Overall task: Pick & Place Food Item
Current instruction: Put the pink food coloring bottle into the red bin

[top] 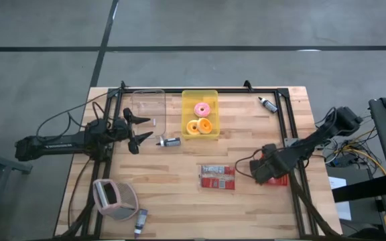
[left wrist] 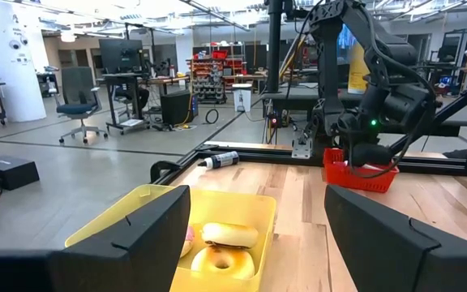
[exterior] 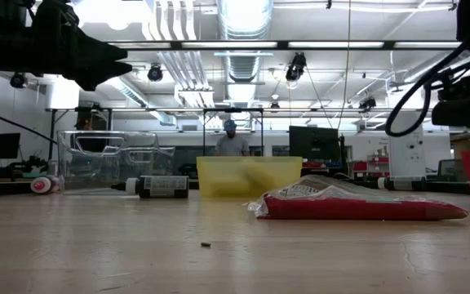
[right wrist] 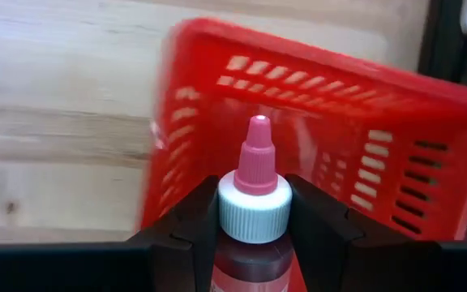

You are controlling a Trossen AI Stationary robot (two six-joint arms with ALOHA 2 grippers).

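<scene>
While clamped between the right gripper's (right wrist: pixel 254 235) fingers, the bottle (right wrist: pixel 254 203) overhangs the red basket (right wrist: pixel 339 122).

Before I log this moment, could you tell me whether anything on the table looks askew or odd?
Nothing spilled or damaged. Three small bottles lie on their sides on the table; the right pincer grips a pink-tipped bottle above the red basket.

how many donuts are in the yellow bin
3 in the yellow bin: a pink donut toward the far end, two orange donuts side by side at the near end. None looks hidden.
</scene>
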